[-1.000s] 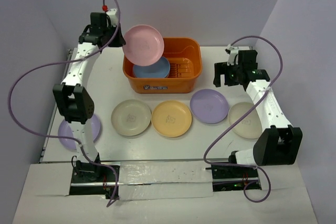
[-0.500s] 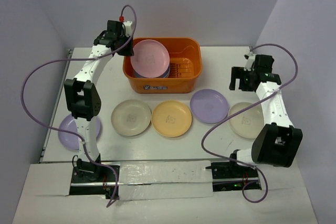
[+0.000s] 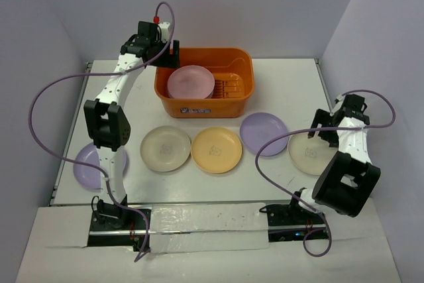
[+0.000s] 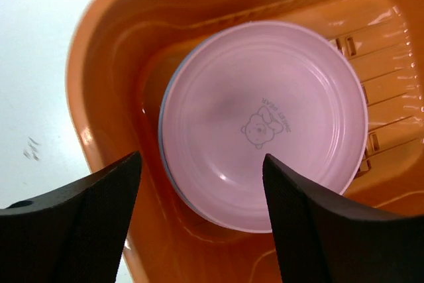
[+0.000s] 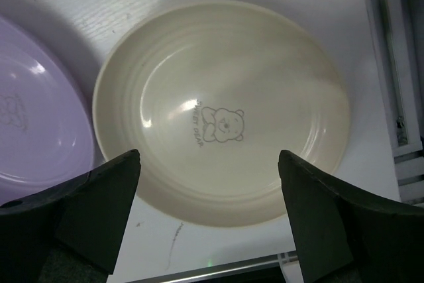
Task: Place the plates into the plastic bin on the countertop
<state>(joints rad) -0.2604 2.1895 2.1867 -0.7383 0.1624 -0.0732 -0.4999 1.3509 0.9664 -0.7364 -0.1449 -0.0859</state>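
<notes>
The orange plastic bin [image 3: 199, 106] stands at the back of the white countertop [image 3: 285, 81]. A pink plate [image 3: 191, 82] lies flat in its left half on a blue plate whose edge just shows [image 4: 161, 130]. My left gripper [image 3: 169, 56] hangs open above the bin's far left corner, nothing between its fingers [image 4: 200, 157]. In front of the bin lie a cream plate [image 3: 165, 148], a yellow-orange plate [image 3: 216, 150], a lavender plate [image 3: 264, 134] and another cream plate [image 3: 308, 154]. My right gripper [image 3: 326, 126] is open above that right cream plate [image 5: 222, 97].
Another lavender plate [image 3: 89, 167] lies at the far left, partly behind the left arm. The bin's right half shows its slotted floor [image 3: 230, 85]. A metal rail [image 5: 391, 64] runs along the table's right edge. Purple cables loop beside both arms.
My left gripper carried the pink plate down into the bin and opened, and the plate now lies flat on the blue one. My right arm swung to the right, toward the front, and down over the right cream plate.
</notes>
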